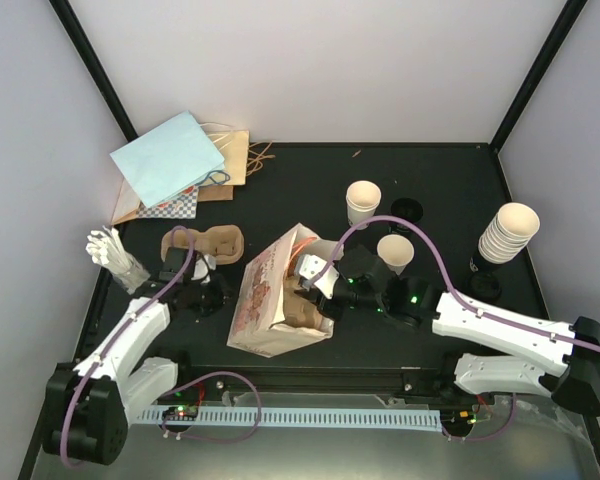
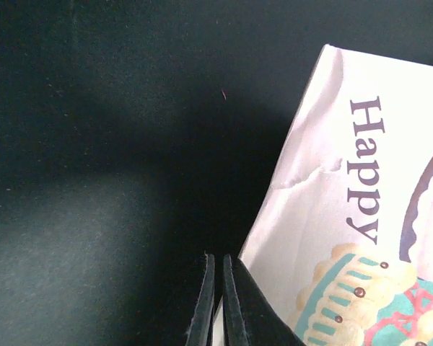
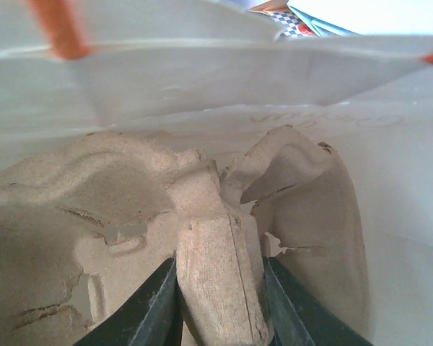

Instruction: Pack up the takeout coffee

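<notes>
Left tool (image 2: 217, 263) pinched closed; right tool (image 3: 220, 268) clamped, jaws partly apart.

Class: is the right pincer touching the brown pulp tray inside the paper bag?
Touching. The right wrist view shows the right pincer clamping a ridge of the pulp tray, fingers pressed against it.

We count two single open cups (image 1: 363, 203), one nested stack of cups (image 1: 507, 233) whose number we cannot tell, and two brown pulp trays (image 1: 202, 243). We record one printed bag (image 1: 255, 300), three flat bags (image 1: 165, 160) in the far-left corner and one bundle of white sticks (image 1: 115, 255) at the left edge.
</notes>
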